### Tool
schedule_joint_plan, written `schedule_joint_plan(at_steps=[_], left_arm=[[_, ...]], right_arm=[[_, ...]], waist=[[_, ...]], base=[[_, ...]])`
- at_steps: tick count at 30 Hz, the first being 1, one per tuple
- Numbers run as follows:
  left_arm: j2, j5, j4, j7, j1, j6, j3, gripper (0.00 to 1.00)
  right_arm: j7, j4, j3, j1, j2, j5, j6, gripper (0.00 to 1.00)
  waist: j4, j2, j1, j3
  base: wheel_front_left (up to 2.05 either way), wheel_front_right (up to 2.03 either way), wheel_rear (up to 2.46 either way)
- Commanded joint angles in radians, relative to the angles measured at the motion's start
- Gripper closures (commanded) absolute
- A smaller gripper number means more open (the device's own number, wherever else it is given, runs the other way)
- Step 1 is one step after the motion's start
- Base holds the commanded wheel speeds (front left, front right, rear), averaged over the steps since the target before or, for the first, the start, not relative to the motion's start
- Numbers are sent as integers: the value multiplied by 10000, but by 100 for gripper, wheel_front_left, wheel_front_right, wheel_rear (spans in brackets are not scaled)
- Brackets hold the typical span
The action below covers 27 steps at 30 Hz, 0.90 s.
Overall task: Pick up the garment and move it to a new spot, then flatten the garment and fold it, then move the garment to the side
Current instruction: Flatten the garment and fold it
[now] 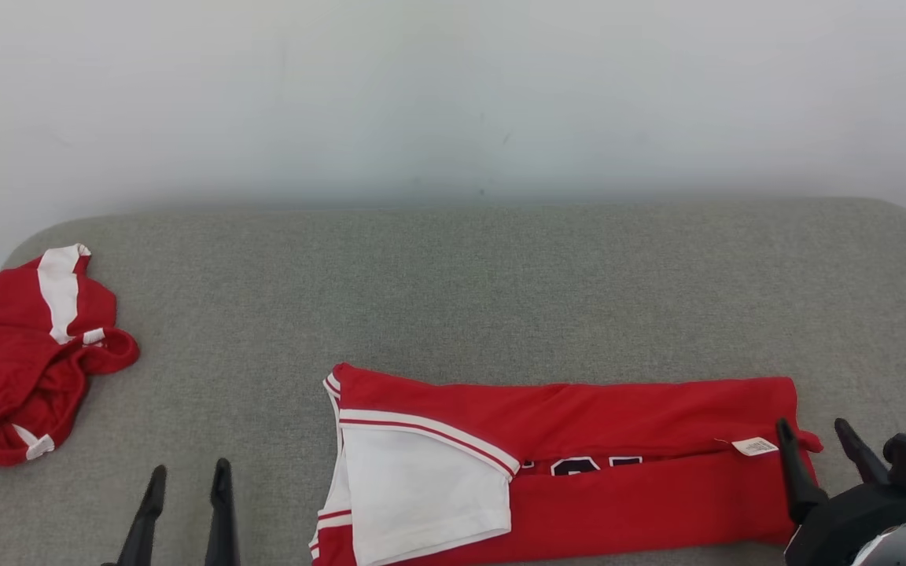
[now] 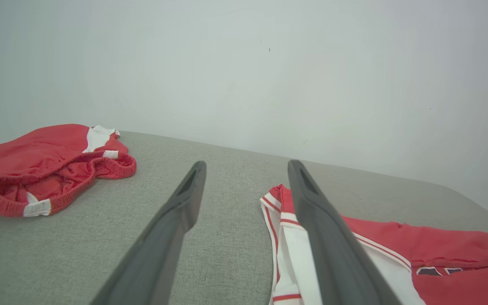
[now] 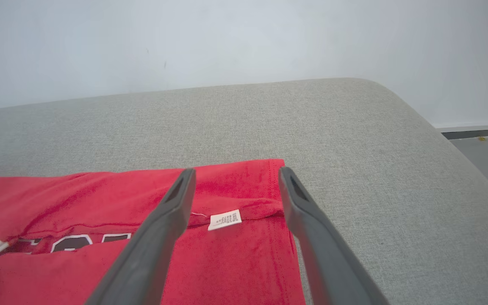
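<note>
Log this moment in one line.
left gripper: open, empty, beside jersey | right gripper: open, empty, over jersey's label end | jersey: folded lengthwise | shorts: crumpled, far left

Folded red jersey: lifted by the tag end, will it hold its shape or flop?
Likely floppy: the jersey lies in soft layered folds, so a one-end lift would probably unfold it. Probably light; the fabric looks thin. Pushed, it may bunch rather than slide, since the grey woven surface looks grippy.
</note>
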Motion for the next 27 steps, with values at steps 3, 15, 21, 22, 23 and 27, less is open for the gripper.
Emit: schedule_joint_plan(at_steps=[3, 15, 21, 22, 23, 27], left_arm=[[-122, 202, -192, -30, 318, -14, 505, 0], [-292, 700, -190, -32, 826, -7, 1381, 0], [-308, 853, -76, -32, 837, -8, 1249, 0], [-306, 868, -42, -32, 829, -8, 1232, 0], [-307, 881, -47, -32, 760, -8, 1170, 0], [-293, 903, 38, -32, 566, -7, 1056, 0]], right_arm=[[-199, -278, 14, 312, 326, -55, -23, 0], [-127, 131, -600, 286, 859, -307, -24, 0], [682, 764, -706, -277, 518, -228, -24, 0], [818, 871, -717, -408, 448, -164, -22, 0], [1135, 1064, -752, -708, 293, -116, -24, 0], [1813, 1463, -812, -1238, 118, -155, -24, 0]], waist=[[-91, 0, 1, -185], [-215, 0, 1, -187], [-180, 0, 1, 51], [-171, 0, 1, 88], [-143, 0, 1, 251], [-56, 0, 1, 544]], base=[[0, 0, 0], [0, 0, 0], [0, 0, 0], [0, 0, 0], [0, 0, 0], [0, 0, 0]])
